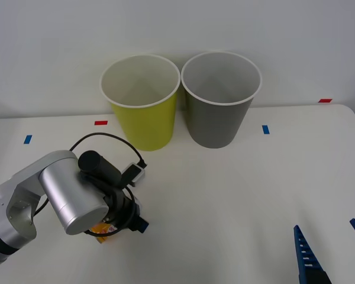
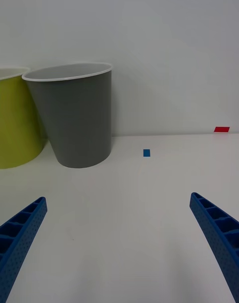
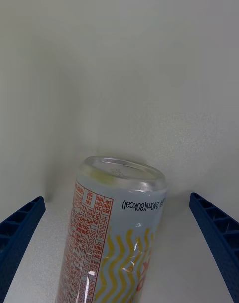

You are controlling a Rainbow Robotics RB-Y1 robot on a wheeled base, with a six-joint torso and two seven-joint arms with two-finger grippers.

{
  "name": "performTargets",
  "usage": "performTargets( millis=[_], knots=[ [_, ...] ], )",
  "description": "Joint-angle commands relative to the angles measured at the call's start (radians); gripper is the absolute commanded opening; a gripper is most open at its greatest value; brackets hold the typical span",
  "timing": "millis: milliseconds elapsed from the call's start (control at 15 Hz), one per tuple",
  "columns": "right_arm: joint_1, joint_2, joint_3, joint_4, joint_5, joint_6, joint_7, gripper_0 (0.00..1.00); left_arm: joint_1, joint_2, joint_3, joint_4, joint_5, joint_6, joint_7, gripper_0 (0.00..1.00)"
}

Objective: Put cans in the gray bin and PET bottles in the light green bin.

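Reaching for the pick: left gripper (image 3: 119,248) lowered over the can (image 3: 112,233) lying on the table (image 1: 225,195) at the near left, fingers spread wide on either side, not yet touching. Next, by the look of it — closing on the can, lifting, carrying across to the gray bin (image 1: 220,97), just right of the light green bin (image 1: 142,100). Right gripper (image 2: 119,243) parked above the table at the near right, open and empty.

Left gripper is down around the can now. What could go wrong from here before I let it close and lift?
1. The can lies on its side between the open fingers of the left gripper; being round, it may roll away as they close.
2. The green bin stands between the can and the gray bin, rims nearly touching, so the carry could clip it or drop into it.
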Motion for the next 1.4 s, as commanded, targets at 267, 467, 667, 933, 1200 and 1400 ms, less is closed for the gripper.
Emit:
performTargets(
  millis=[267,467,667,933,1200,1400],
  knots=[
    [0.0,0.0,0.0,0.0,0.0,0.0,0.0,1.0,0.001,-0.005,0.0,0.013,-0.002,0.007,-0.013,1.0],
    [0.0,0.0,0.0,0.0,0.0,0.0,0.0,1.0,0.001,-0.003,0.002,0.013,-0.002,0.007,-0.021,0.21],
    [0.0,0.0,0.0,0.0,0.0,0.0,0.0,1.0,0.001,-0.003,0.002,0.013,-0.002,0.007,-0.038,0.0],
    [0.0,0.0,0.0,0.0,0.0,0.0,0.0,1.0,0.001,-0.003,0.0,0.01,-0.002,-0.005,-0.05,0.0],
    [0.0,0.0,0.0,0.0,0.0,0.0,0.0,1.0,0.001,0.0,0.002,-0.03,0.002,-0.003,-0.047,0.0],
    [0.0,0.0,0.0,0.0,0.0,0.0,0.0,1.0,0.003,0.016,0.002,-0.107,-0.006,-0.046,-0.039,0.0]
  ],
)
